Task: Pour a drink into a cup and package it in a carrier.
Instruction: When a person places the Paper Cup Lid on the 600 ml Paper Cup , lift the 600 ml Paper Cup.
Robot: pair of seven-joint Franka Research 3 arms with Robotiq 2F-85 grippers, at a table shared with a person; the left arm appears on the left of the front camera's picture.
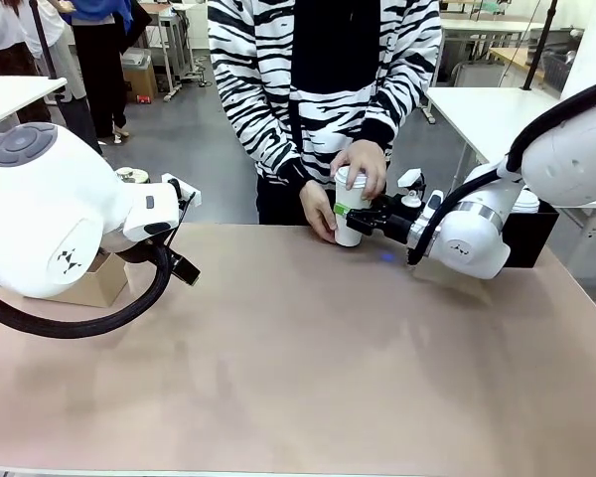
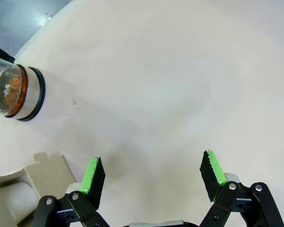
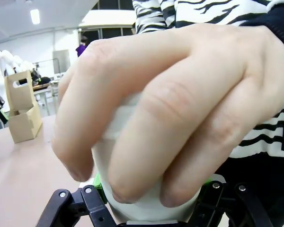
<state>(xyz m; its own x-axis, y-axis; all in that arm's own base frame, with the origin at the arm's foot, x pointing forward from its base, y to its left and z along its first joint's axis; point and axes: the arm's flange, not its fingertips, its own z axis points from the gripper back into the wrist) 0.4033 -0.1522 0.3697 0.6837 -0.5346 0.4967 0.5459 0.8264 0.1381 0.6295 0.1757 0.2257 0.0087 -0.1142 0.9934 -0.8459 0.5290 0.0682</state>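
**A:** Where is the cup (image 1: 348, 234) sitting?

**B:** At twelve o'clock on the table (image 1: 298, 348), by the far edge. One of the person's hands (image 1: 363, 164) is wrapping round its top. The right gripper (image 1: 350, 213) is pinching its lower body, with a green pad on either side.

**A:** And the left gripper (image 2: 151, 172)?

**B:** It's hanging spread wide over bare tabletop, gripping nothing. The carrier (image 3: 21, 111) is standing around nine o'clock, beside that arm.

**A:** How is that cup going to behave?

**B:** I'm guessing it's thin paper, so the walls will buckle under a hard squeeze. It'll be heavy if filled, which I can't tell. The lid could pop. Taking it low on the body, gently, and keeping it upright is looking wisest.
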